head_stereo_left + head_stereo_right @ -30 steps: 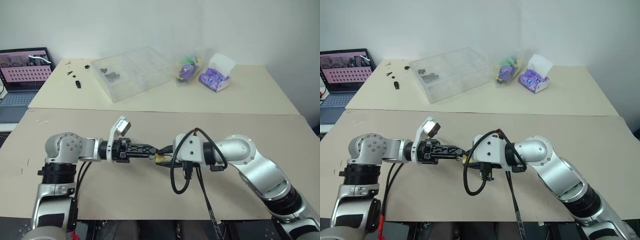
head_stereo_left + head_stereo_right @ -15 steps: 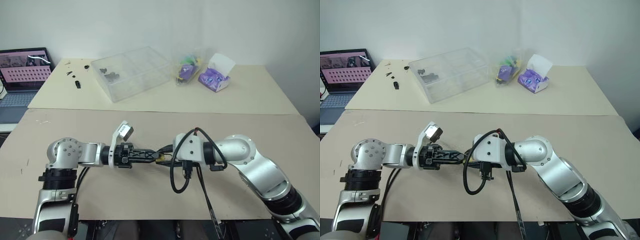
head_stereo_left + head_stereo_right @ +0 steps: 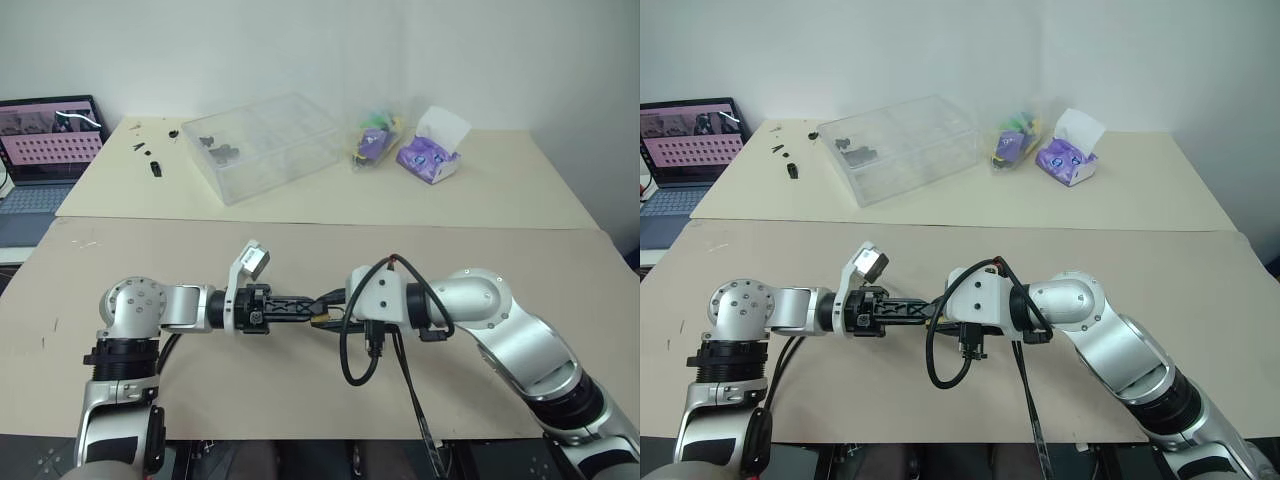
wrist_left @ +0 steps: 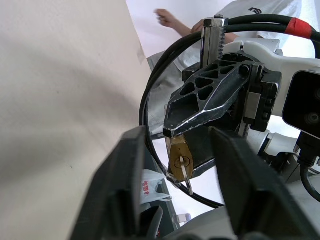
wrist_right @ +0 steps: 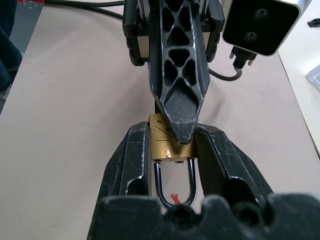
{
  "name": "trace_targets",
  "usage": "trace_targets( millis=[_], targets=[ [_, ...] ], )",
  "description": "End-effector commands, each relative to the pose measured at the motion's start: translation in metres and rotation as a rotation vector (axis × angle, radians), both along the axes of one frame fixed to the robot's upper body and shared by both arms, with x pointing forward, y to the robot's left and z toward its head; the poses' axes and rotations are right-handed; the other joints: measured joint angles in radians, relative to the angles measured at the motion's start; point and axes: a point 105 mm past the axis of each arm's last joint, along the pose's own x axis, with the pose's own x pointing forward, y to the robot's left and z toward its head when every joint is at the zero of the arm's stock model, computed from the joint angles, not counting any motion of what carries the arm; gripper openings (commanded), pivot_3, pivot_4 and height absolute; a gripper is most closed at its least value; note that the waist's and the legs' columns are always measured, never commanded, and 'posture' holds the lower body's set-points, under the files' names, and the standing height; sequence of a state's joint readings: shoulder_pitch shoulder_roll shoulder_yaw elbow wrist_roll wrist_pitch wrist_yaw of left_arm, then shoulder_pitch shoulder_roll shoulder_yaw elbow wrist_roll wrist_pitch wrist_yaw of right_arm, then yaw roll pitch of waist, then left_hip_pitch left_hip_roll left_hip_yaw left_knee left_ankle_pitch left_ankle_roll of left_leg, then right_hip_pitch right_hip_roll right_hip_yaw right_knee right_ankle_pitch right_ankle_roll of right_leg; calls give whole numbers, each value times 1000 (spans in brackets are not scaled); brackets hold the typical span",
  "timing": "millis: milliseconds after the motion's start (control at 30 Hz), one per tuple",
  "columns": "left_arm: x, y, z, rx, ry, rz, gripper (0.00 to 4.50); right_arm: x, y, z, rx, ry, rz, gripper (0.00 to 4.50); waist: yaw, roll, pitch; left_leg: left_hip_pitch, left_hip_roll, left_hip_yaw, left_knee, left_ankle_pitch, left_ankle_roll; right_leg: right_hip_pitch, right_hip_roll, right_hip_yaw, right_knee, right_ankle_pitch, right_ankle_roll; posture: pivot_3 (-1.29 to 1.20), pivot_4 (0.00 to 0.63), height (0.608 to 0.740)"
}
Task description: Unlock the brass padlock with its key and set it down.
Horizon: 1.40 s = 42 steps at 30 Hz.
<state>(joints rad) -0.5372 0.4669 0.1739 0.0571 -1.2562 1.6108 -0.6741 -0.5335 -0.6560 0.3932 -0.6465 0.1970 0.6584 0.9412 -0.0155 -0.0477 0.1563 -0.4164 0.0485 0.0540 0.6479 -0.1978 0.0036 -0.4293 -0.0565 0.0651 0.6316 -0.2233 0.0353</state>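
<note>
Now the left gripper (image 4: 175, 145) has narrowed since a sec ago, its jaws still apart either side of the key (image 4: 185, 176), which sits in the brass padlock (image 5: 165, 142); padlock's clamped between right gripper (image 5: 172, 150) jaws; shackle's shut, so the turn's prob next

Both arms raised, forearms aimed inward. Left gripper (image 3: 318, 309) and right gripper (image 5: 172, 150) meet tip to tip, right clamped.

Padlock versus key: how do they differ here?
The brass padlock is a golden block, the key a thin silvery sliver. The padlock is clamped by the right gripper; the key juts from its keyhole, between the spread fingers of the left gripper. Both are metal.
</note>
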Motion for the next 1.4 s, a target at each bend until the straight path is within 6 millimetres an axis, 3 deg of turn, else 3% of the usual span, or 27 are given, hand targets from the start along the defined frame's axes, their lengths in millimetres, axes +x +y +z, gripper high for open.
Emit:
trace_targets(
  millis=[33,100,733,800,933,1200,1400],
  targets=[
    [-4,0,6,-22,-17,-19,229,-3,3,9,16,-55,22,906,0,0,0,0,0,0,0,0,0,0,0,0,0,0,0,0,150,740],
    [-5,1,6,-20,-17,-17,47,-2,3,9,15,-55,21,906,0,0,0,0,0,0,0,0,0,0,0,0,0,0,0,0,150,740],
    [-5,-1,9,-11,-32,-17,47,2,3,9,25,-75,7,906,0,0,0,0,0,0,0,0,0,0,0,0,0,0,0,0,150,740],
    [-5,-1,9,-10,-33,-15,47,3,3,10,31,-77,1,1920,0,0,0,0,0,0,0,0,0,0,0,0,0,0,0,0,150,740],
    [-5,-2,9,-10,-36,-13,47,6,5,13,41,-100,-12,3180,0,0,0,0,0,0,0,0,0,0,0,0,0,0,0,0,150,740],
    [0,4,9,4,-44,22,47,13,-1,23,78,-114,-58,3180,0,0,0,0,0,0,0,0,0,0,0,0,0,0,0,0,150,740],
    [22,37,15,50,-72,165,47,6,-25,21,67,-84,-119,3180,1,0,0,0,0,0,0,0,0,0,0,0,-1,0,0,0,150,740]
  ],
)
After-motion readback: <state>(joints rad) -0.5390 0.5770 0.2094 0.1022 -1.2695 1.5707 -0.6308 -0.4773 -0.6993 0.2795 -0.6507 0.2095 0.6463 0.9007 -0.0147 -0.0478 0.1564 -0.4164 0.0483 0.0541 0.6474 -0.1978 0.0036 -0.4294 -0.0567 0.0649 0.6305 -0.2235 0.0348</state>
